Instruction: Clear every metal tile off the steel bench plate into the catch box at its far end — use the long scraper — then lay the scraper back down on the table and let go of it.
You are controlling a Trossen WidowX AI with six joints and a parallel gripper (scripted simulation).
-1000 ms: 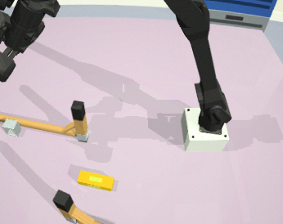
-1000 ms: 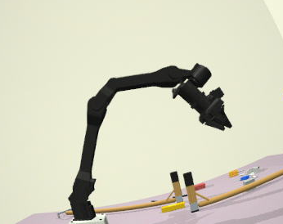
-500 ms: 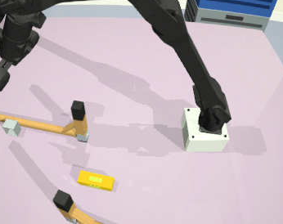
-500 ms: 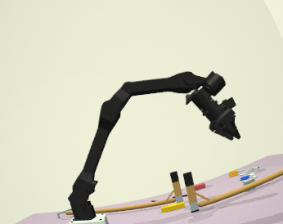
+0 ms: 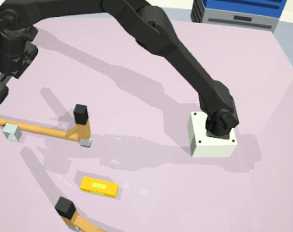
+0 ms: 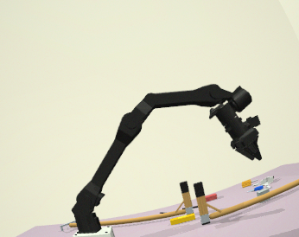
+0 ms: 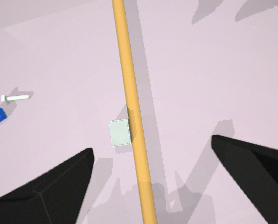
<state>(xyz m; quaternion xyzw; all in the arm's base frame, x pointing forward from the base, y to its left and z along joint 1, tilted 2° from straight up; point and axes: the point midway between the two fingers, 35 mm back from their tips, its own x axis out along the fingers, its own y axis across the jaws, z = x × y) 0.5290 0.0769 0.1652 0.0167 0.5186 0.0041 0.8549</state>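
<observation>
The long scraper's wooden handle (image 5: 38,129) (image 6: 285,188) (image 7: 129,75) lies low along the table, with an upright black-topped grip (image 5: 81,120) (image 6: 200,199) at its near end. A small grey block (image 5: 12,132) (image 6: 263,192) (image 7: 120,133) is beside the handle. My gripper (image 6: 257,158) (image 7: 153,144) is open and empty, pointing down well above the table. In the wrist view the handle runs between the two fingers, below them. The scraper's blade, the bench plate, the metal tiles and the catch box cannot be made out in the current views.
A second wooden handle (image 5: 91,224) (image 6: 143,218) has its own upright grip. A yellow block (image 5: 99,186) (image 6: 182,219) lies near both grips. A red block (image 6: 211,197), an orange item (image 6: 246,183) and a blue item (image 6: 258,188) lie farther off. Stacked crates (image 5: 246,0) stand beyond the table.
</observation>
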